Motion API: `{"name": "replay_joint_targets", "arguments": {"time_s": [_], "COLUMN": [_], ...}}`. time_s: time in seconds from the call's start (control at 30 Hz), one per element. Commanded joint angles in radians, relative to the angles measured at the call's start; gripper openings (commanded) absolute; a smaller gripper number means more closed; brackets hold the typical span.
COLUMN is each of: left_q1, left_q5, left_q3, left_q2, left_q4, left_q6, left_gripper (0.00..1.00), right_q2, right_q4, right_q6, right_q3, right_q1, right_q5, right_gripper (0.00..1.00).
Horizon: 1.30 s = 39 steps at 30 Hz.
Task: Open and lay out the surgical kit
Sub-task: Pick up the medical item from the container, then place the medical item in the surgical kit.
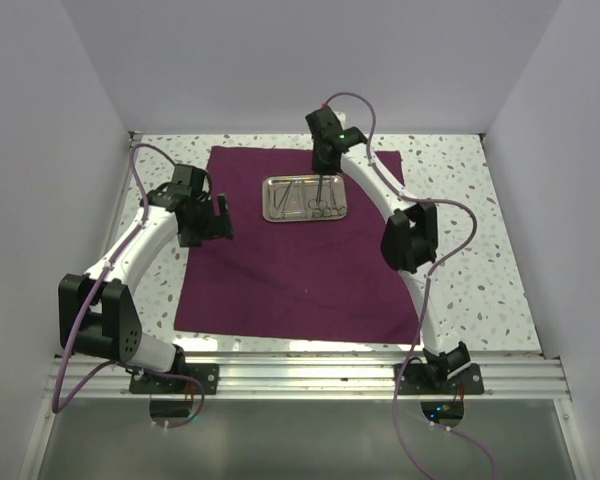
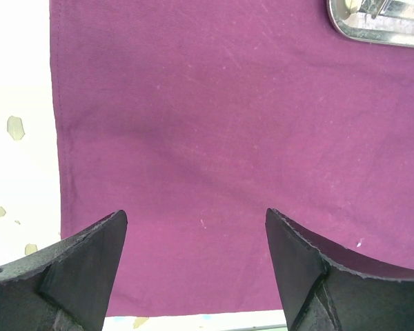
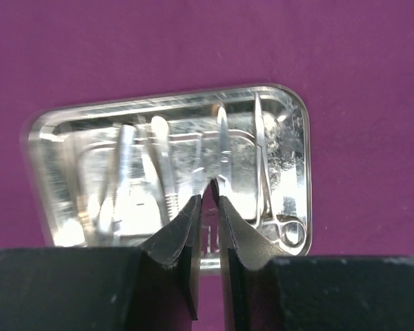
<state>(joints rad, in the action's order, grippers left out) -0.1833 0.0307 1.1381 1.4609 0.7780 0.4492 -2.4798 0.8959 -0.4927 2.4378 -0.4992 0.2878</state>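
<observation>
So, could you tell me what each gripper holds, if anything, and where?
Left gripper: open, nothing. Right gripper: seemingly pinching a thin instrument by its near end, in the tray.

The right fingers point(image 3: 176, 238) hide the near rim of the steel tray point(image 3: 162, 101) (anything pinched? unclear).

No text, label, brand mark or number can be read in any of the three views. The maroon cloth point(image 1: 290, 270) is plain, and so is the rim of the steel tray point(image 3: 159, 102). The instruments point(image 3: 223, 141) in it are too small and too full of glare to tell (any engraving would not show).
</observation>
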Motion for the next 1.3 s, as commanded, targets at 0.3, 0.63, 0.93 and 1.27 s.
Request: {"name": "replay_joint_targets", "arguments": {"time_s": [0.3,0.63,0.93,1.27], "left_q1": [0.005,-0.001,-0.100,-0.238], "left_q5": [0.032,0.101,0.107,0.104], "left_q3": [0.091,0.150,0.362,0.840], "left_q2": [-0.027,0.044,0.308,0.718], "left_q4": [-0.036,-0.137,-0.203,-0.201], "left_q6": [-0.001,-0.009,0.009,0.095], "left_gripper": [0.84,0.85,0.84,0.82], "right_q2": [0.344,0.866,1.179,1.128], "right_q4": [-0.051,-0.032,-0.158,-0.256], "right_q6": [-0.035,-0.131,-0.283,-0.304], "right_q3": [-0.167,-0.854,-1.410,-1.553], "right_q1": [-0.006,-0.038,-0.087,-0.121], "right_q5": [-0.059,-0.079,-0.099,-0.176], "right_gripper": [0.00,0.00,0.00,0.00]}}
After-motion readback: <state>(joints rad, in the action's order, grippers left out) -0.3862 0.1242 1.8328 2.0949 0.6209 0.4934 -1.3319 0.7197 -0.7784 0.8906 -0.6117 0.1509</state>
